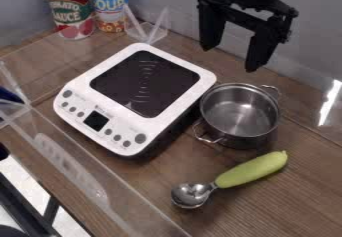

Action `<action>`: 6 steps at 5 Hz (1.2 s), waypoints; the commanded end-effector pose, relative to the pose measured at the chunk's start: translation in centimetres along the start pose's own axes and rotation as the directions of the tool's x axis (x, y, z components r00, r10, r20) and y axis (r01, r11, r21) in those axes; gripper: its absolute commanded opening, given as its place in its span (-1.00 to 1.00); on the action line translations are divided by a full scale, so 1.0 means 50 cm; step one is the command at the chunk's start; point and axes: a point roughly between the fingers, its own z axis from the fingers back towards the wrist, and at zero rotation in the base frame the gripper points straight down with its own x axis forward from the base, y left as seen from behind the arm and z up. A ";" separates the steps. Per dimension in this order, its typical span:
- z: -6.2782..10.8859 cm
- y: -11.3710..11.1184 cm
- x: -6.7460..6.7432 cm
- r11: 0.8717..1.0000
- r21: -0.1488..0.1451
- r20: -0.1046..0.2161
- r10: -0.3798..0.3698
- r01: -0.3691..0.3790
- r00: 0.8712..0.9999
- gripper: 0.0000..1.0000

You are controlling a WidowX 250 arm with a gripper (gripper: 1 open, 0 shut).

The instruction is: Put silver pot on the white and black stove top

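Observation:
The silver pot (241, 115) stands upright on the wooden table, just right of the stove top (138, 95) and close beside its right edge. It is empty and shiny, with small side handles. The stove top is a white square cooker with a black ringed glass plate and a button panel along its front. My gripper (233, 43) hangs above the pot, toward the back, pointing down. Its two black fingers (263, 46) stand wide apart with nothing between them.
Two cans (88, 8) stand at the back left corner. A metal scoop with a green handle (237, 177) lies in front of the pot. Clear plastic walls (27, 101) edge the table on the left and front.

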 end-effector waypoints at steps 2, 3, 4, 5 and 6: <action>-0.084 -0.005 0.002 0.996 -0.001 0.000 0.085 -0.085 0.996 1.00; -0.114 0.003 0.013 0.994 -0.004 0.009 0.110 -0.110 0.994 1.00; -0.160 0.015 0.014 0.988 -0.009 0.016 0.154 -0.153 0.988 1.00; -0.183 0.022 0.016 0.982 -0.014 0.024 0.188 -0.188 0.982 1.00; -0.185 0.033 0.007 0.977 -0.021 0.032 0.212 -0.211 0.977 1.00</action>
